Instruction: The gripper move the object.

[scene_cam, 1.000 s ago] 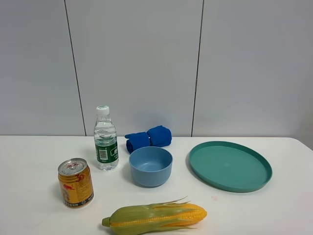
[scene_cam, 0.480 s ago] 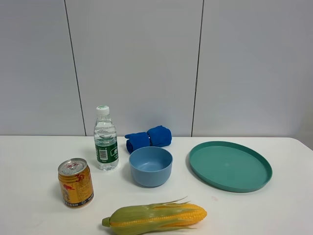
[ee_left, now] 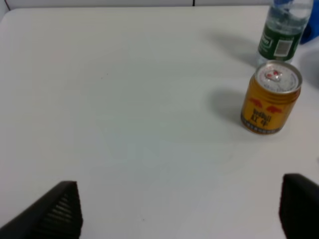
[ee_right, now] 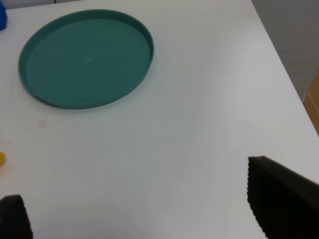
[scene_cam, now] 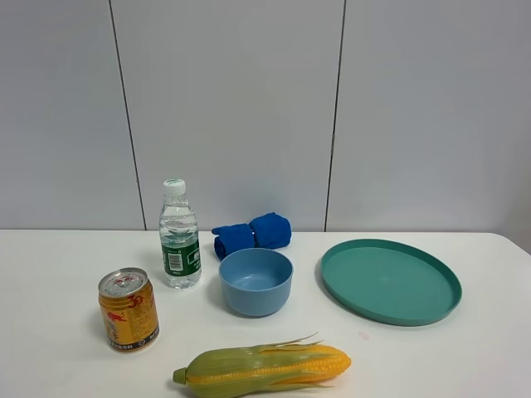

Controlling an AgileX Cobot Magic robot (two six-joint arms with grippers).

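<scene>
Ear of corn [scene_cam: 264, 370] lying lengthwise at the near edge of the white table [scene_cam: 66, 365], yellow kernels bared toward the right tip, green husk wrapped around the left end. Untouched, resting apart from everything else, with the blue bowl [scene_cam: 255, 281] just behind it and the yellow drink can [scene_cam: 128, 309] off to its left. Only a sliver of yellow [ee_right: 2, 158] visible at the border of the right wrist view.

Behind the can, a clear water bottle [scene_cam: 179, 235] with a green label and white cap, standing upright near the bowl. Behind the bowl, a rolled blue cloth [scene_cam: 251, 234] against the grey panelled wall [scene_cam: 232, 108]. To the right of the bowl, a teal round plate [scene_cam: 390, 280], flat on the table and holding nothing.

Left gripper [ee_left: 177, 209] held above bare tabletop, black ribbed fingers [ee_left: 59, 214] spread wide to either side of the wrist view, nothing between them; can [ee_left: 271, 97] and bottle [ee_left: 285, 27] ahead of it, well apart. Right gripper [ee_right: 139, 209] likewise parted wide above bare table, one finger [ee_right: 281, 199] at one side and the other barely showing at the opposite corner, plate [ee_right: 85, 57] ahead and clear of it. Neither arm visible in the high view.
</scene>
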